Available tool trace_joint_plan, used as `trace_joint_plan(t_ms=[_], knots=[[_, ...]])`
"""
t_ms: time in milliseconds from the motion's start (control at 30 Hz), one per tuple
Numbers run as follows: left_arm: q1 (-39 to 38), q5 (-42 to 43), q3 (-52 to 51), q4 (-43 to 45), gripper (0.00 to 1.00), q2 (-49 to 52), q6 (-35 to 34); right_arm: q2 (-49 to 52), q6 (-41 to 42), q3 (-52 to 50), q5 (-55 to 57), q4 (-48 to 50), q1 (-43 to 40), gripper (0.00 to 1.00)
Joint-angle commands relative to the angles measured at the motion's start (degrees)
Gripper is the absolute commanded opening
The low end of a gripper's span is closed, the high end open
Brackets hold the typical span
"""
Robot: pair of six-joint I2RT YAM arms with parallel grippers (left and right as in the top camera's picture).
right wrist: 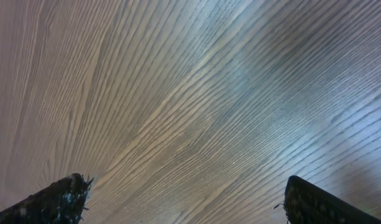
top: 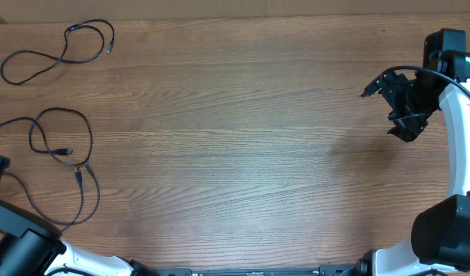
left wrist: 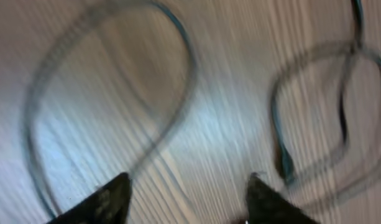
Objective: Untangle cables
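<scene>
One cable (top: 24,52) lies looped in the far left corner of the desk (top: 242,138). It is well apart from the other cables (top: 90,136), which cross in loops at the left edge. The left claw (left wrist: 187,208) hangs over those loops, which are blurred in its own camera; its fingers are apart and empty. The right claw (top: 403,115) is near the right edge above bare wood, fingers spread wide, holding nothing.
</scene>
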Motion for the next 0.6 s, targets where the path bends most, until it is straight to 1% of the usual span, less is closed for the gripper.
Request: trace_joint_plan(t_ms=[0,33,133,200,300,400,567], knots=[[-2.7,4.8,0.5,-3.0,0.48,0.0,4.9,0.0,0.0,0.1,0.4,0.0,-0.1,1.0],[-3.4,2.9,0.5,-4.1,0.45,0.0,4.9,0.0,0.0,0.1,0.4,0.0,-0.1,1.0],[-5.9,-3.7,-1.1,-5.4,0.16,0.0,4.6,0.0,0.0,0.1,0.4,0.0,-0.1,1.0],[-7.0,-4.7,-2.8,-5.2,0.04,0.0,4.1,0.0,0.0,0.1,0.4,0.0,-0.1,1.0],[-8.6,-4.7,-6.0,-4.8,0.04,0.0,1.7,0.0,0.0,0.1,0.4,0.0,-0.1,1.0],[-9.9,-4.5,-9.9,-2.6,0.05,0.0,-0.2,0.0,0.0,0.1,0.4,0.0,-0.1,1.0],[-11.9,-4.1,-15.2,0.5,0.04,0.0,-0.3,0.0,0.0,0.1,0.4,0.0,-0.1,1.0]])
